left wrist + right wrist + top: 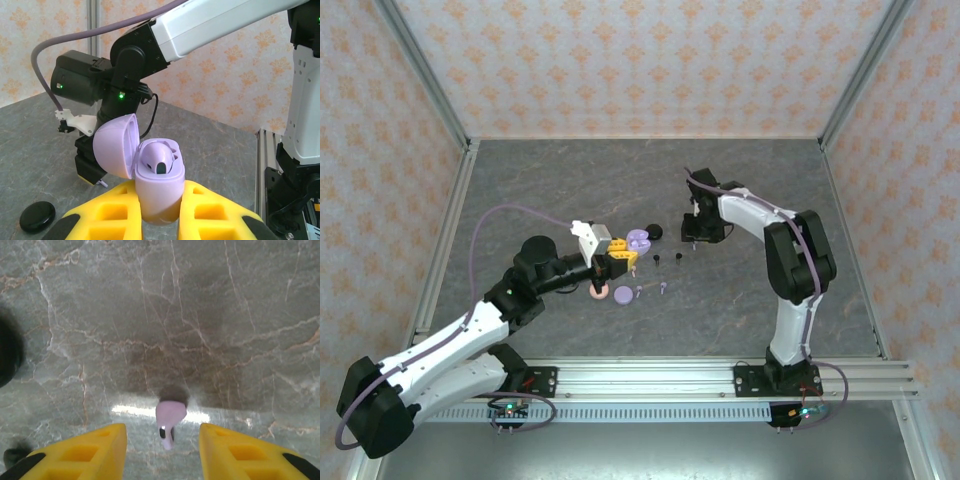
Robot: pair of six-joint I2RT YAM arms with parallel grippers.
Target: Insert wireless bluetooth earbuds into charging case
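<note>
Clamping of the lilac charging case [159,185] is done by the L gripper [159,212]: its yellow fingers [102,215] are closed on the lower body, the lid [116,145] is swung open sideways, and one seated bud [159,162] is visible inside. The case is held above the table [520,180], approx. midway betw. L and R edges. The R gripper [161,432] is partly open, nothing gripped. A loose lilac earbud [169,422] appears to rest on the table betw. the fingertips [112,432], clear of both. Its long axis is set along the fingers, stem toward the wrist, head away, i.e. across the closing direction. The R arm is nearer, being directly over it; the L arm is occupied. Judged next: descent and closure on the bud's sides, then transfer toward the L edge, where the case is presented.
</note>
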